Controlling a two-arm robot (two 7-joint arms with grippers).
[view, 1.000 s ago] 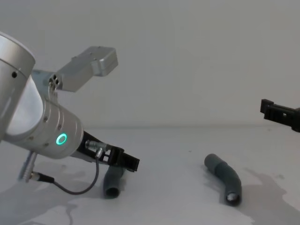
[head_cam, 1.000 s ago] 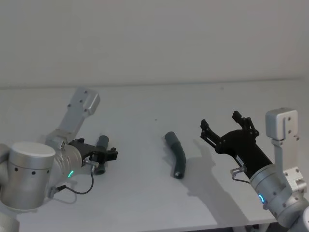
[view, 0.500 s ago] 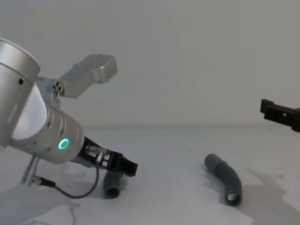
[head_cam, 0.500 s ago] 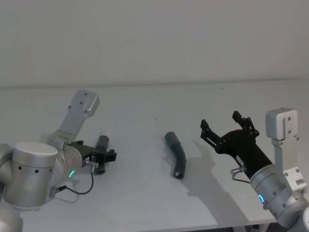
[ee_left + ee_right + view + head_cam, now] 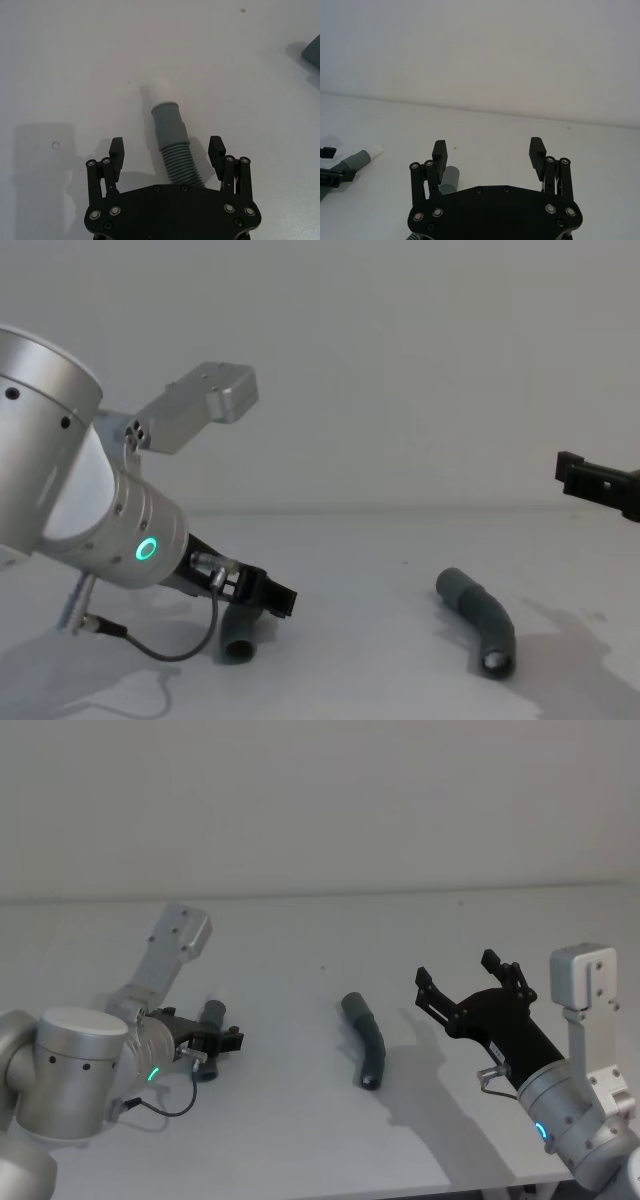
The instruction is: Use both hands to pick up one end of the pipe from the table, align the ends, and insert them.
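Left pincer [image 5: 166,145]: jaws spread; it has sunk lower in the last half second and now straddles the short piece [image 5: 170,127], so closing looks next.
Short piece: left on the bench [image 5: 300,1140]; long axis near-to-far, white stub [image 5: 162,86] pointing away from the robot.
Longer piece [image 5: 368,1040]: mid-bench, unmoved, open cuff [image 5: 369,1078] nearest the robot.
Right pincer [image 5: 457,970]: spread, hovering at the right as before.

A robotics lab bench, by the look of it — a plain matte white worktop [image 5: 300,1150] runs back to a blank pale wall [image 5: 320,800]. Two silver robot arms, the left arm [image 5: 70,1070] and the right arm [image 5: 575,1120], each with a lit ring, lean over it — a grey hose [image 5: 212,1015] and a second hose [image 5: 366,1042] lie on the surface.
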